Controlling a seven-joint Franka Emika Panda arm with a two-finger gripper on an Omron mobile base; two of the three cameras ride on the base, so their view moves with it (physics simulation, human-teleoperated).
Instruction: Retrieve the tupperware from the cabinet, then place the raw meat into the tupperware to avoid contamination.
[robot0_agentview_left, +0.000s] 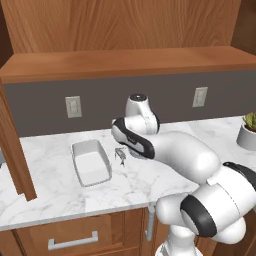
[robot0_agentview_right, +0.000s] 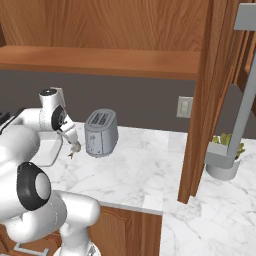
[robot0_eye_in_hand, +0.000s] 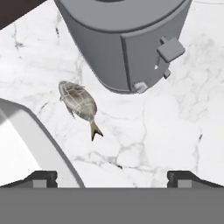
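The small oblong translucent whitish-grey plastic tupperware (robot0_agentview_left: 91, 162) sits open and empty on the white marble counter (robot0_agentview_left: 150, 180), out of the brown wood wall cabinet (robot0_agentview_left: 120, 22). Just beside its right wall, apart from it, lies the raw meat (robot0_agentview_left: 120, 154), a tiny greyish-tan fish-shaped lump with a thin tail; in the hand view the raw meat (robot0_eye_in_hand: 79, 103) rests flat on the marble between the rounded corner of the tub (robot0_eye_in_hand: 41, 138) and the silver two-slot toaster (robot0_eye_in_hand: 124, 41), touching neither. The white arm's two-finger gripper (robot0_eye_in_hand: 111, 177) hangs over the meat with its jaws spread as wide as they go and nothing between them; its dark fingertips (robot0_eye_in_hand: 41, 177) stand clear of the lump. From the right base view the gripper (robot0_agentview_right: 73, 145) is low over the counter, between tub and toaster (robot0_agentview_right: 101, 132). A potted green plant (robot0_agentview_left: 248, 131) stands well apart at the far right of the counter
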